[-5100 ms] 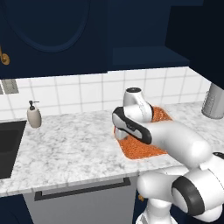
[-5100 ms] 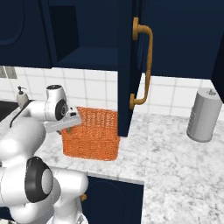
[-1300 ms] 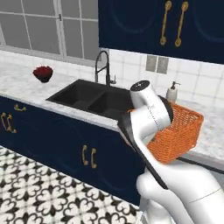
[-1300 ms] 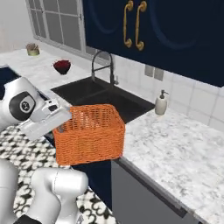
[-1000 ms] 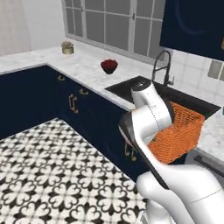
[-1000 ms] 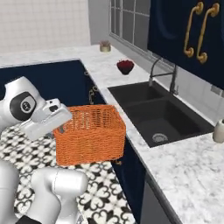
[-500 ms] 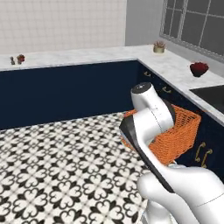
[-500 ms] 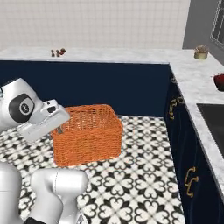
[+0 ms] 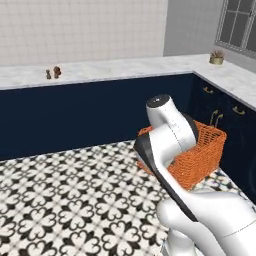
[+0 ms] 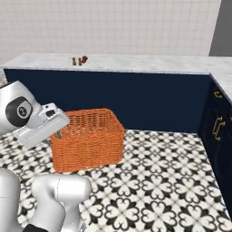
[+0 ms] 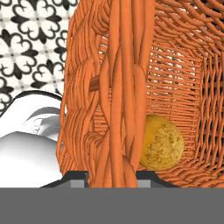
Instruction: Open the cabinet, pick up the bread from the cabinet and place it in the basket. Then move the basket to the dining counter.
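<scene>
Nearest the camera in the hand view, the gripper (image 11: 113, 175) sits astride the woven rim of the basket (image 11: 131, 87), its two dark tips just showing on either side of the thick wall strand at the bottom of that view, so it appears closed on the rim, carrying the basket. Just past the rim, the bread (image 11: 161, 142) lies inside on the mesh bottom, close against the wall. The risk, as I judge it, is that a grasp on one edge leaves the basket hanging off-centre: a sharp turn or stop of the base could tilt it in the gripper, or twist the rim out of the hold, and the round bun could roll and tip over the side. The base views give what the hand view cannot: the basket (image 10: 88, 138) hangs above the patterned tile floor (image 10: 172, 190), held at the arm's end, with nothing under it. Beyond stands a long marble counter (image 10: 136, 62) on a dark navy base, with three small brown and reddish items (image 10: 79, 60) on it, well apart from the basket; whether this is the dining counter I cannot tell. The left base view hides much of the basket (image 9: 205, 152) behind the arm, while the right base view shows its side plainly but not the bread.
</scene>
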